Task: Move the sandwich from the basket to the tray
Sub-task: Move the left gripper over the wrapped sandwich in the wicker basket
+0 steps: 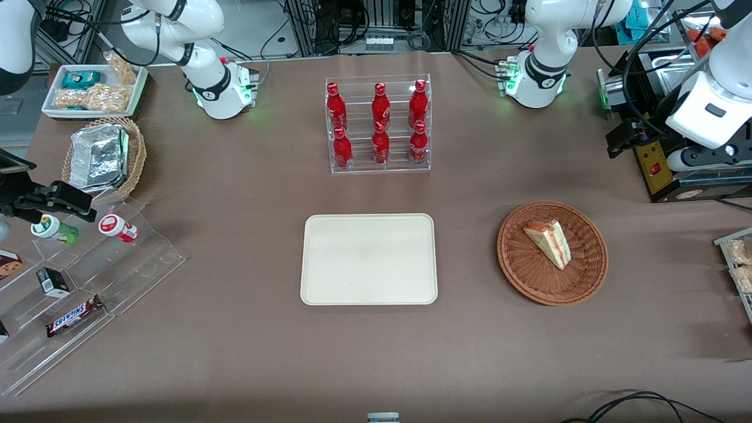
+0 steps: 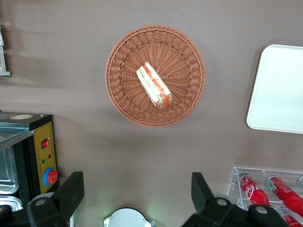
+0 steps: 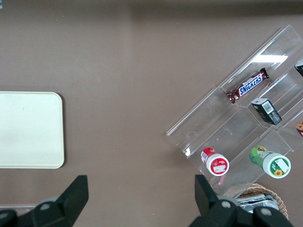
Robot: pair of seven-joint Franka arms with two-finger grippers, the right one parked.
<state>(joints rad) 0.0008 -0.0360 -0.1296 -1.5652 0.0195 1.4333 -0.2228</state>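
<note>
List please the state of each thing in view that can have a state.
Sandwich: wrapped, lying in the basket.
Basket: holds the sandwich only.
Tray: nothing on it.
Gripper: open, high above the table, nearer the basket than the bottle rack, holding nothing.
Bottle rack: six red bottles standing upright.

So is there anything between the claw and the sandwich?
No. In the left wrist view, the open claw hangs above bare brown table; only the basket rim lies before the sandwich.
</note>
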